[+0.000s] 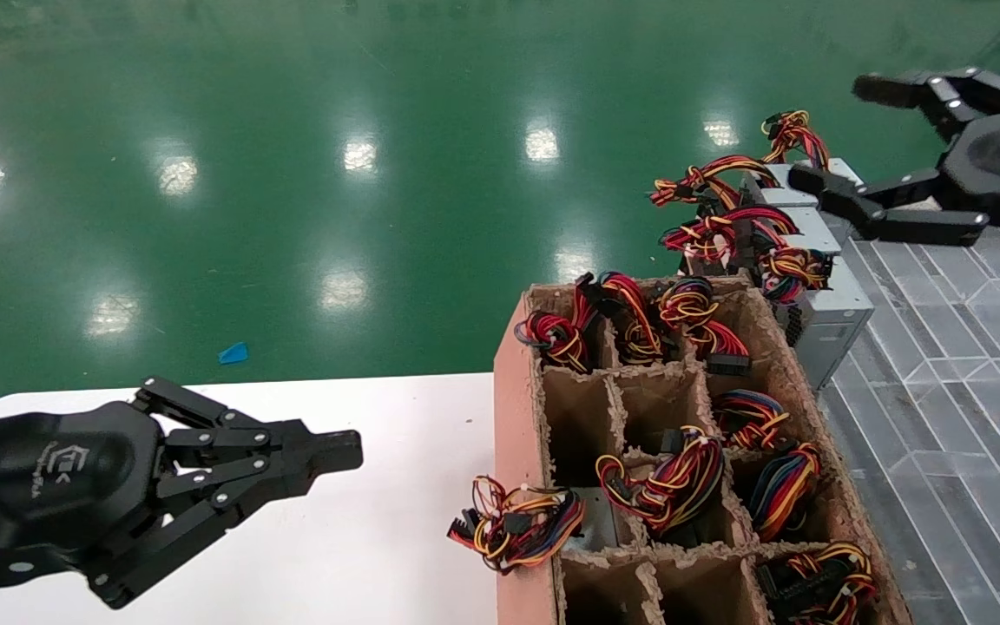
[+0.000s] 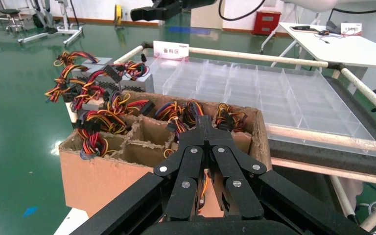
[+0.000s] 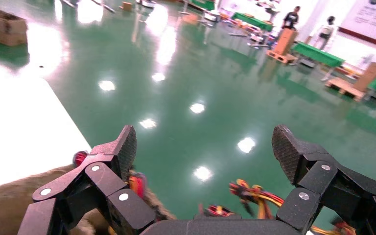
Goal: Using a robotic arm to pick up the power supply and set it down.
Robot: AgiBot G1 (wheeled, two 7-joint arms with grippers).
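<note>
Since nothing is held yet, the job looks like it is only at the start. Going from left to right in the head view, the left gripper (image 1: 331, 453) comes first, at about 8 o'clock. It hangs over the white surface (image 1: 396, 538) with its two fingers pressed together and nothing between them. It looks like it is just waiting.

Next, near 5 o'clock, sits the brown cardboard box (image 1: 513, 408) with many little rooms. Some rooms hold bunches of red, yellow and blue wires, and some rooms are empty. One wire bunch (image 1: 513, 525) hangs out over the left wall of the box, with a bit of grey metal beside it.

Then, at about 2 o'clock, the power supply boxes (image 1: 821, 317) stand in a row just past the far end of the cardboard box. They are grey metal, with wire bunches piled on top.

Last, at 2 o'clock near the edge, the right gripper (image 1: 843, 139) hangs up high, just by the far end of that row. Its fingers are spread wide apart and hold nothing, as its own wrist view shows too.

I think everything is left to do: the right gripper must go down, close on a power supply, lift it, and set it down
</note>
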